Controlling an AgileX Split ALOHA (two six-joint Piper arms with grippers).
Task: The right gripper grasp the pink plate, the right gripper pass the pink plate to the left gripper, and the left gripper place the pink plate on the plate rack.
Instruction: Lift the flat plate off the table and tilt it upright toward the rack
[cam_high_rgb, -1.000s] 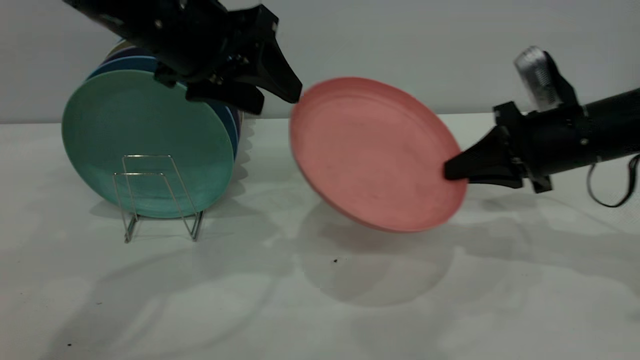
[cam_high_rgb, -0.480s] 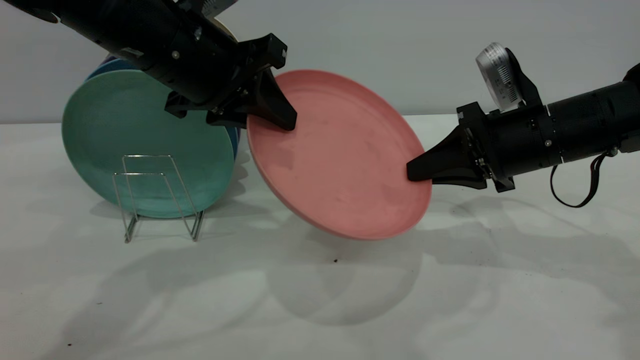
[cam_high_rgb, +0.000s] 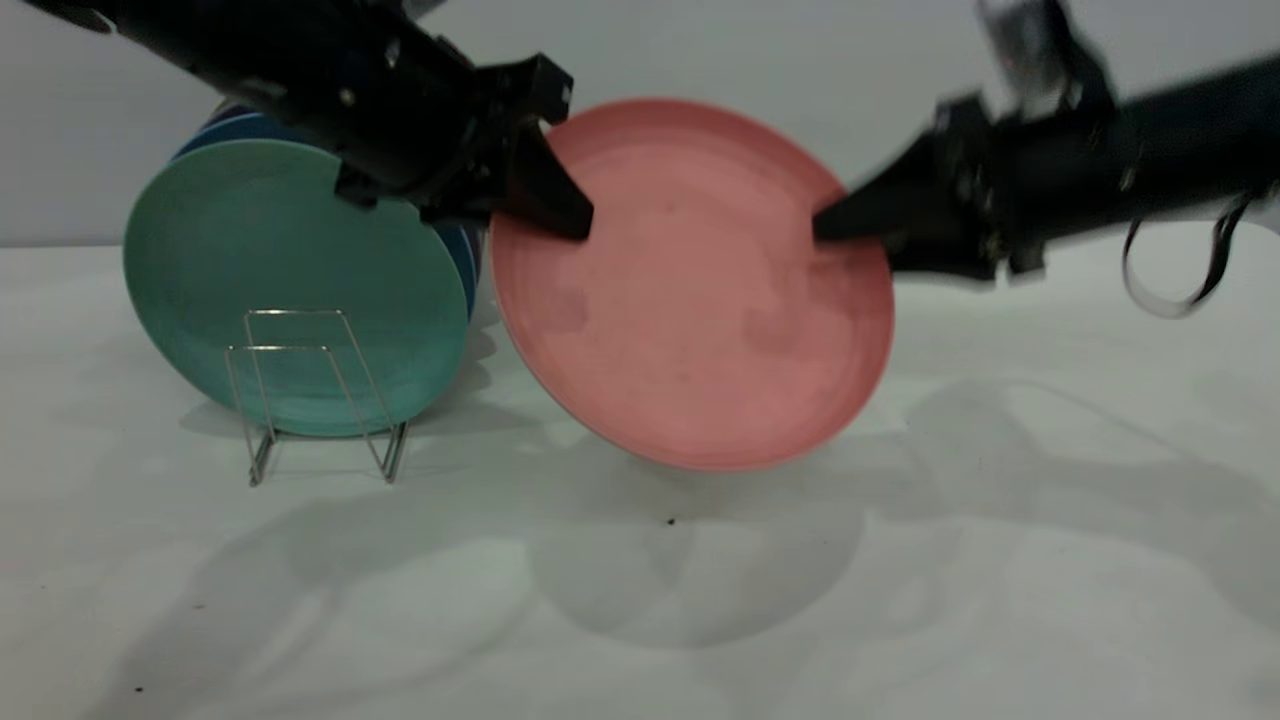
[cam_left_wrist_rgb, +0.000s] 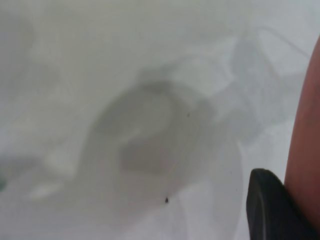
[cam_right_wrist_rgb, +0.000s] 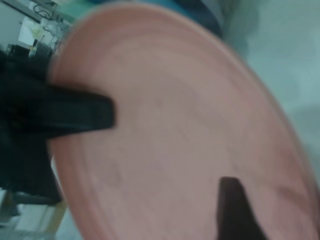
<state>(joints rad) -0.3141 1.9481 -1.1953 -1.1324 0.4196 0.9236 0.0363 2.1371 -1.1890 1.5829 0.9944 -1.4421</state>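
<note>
pink plate (cam_high_rgb: 690, 290) up in the air above the worktop (cam_high_rgb: 640, 600), tilted with its face toward the exterior camera, lower edge hanging clear over its own shadow. clamped at the upper left rim by the left gripper (cam_high_rgb: 560, 205), one black finger lying flat across the face of the plate and the arm reaching in from the upper left. same grip in the right wrist view: pink plate (cam_right_wrist_rgb: 180, 130) filling most of the shot with the left gripper (cam_right_wrist_rgb: 80, 117) pinching the far rim. left wrist view mostly just grey worktop (cam_left_wrist_rgb: 125, 100) and shadows, plus a sliver of the pink plate (cam_left_wrist_rgb: 307, 130) edge-on right against one dark finger (cam_left_wrist_rgb: 270, 205).

right gripper (cam_high_rgb: 850, 220) over at the plate's upper right rim, blurred, finger tip overlapping the plate edge. opening, letting go of the rim. one dark finger (cam_right_wrist_rgb: 235, 210) of it poking over the plate face in its own wrist view.

plate rack (cam_high_rgb: 320, 395) standing on the worktop at the left, just beside the pink plate but not touching. teal-green plate (cam_high_rgb: 290, 285) upright in the rack, with a few bluish plates (cam_high_rgb: 250, 130) stacked behind it. front wire loops of the rack bare, in front of the teal-green plate.
</note>
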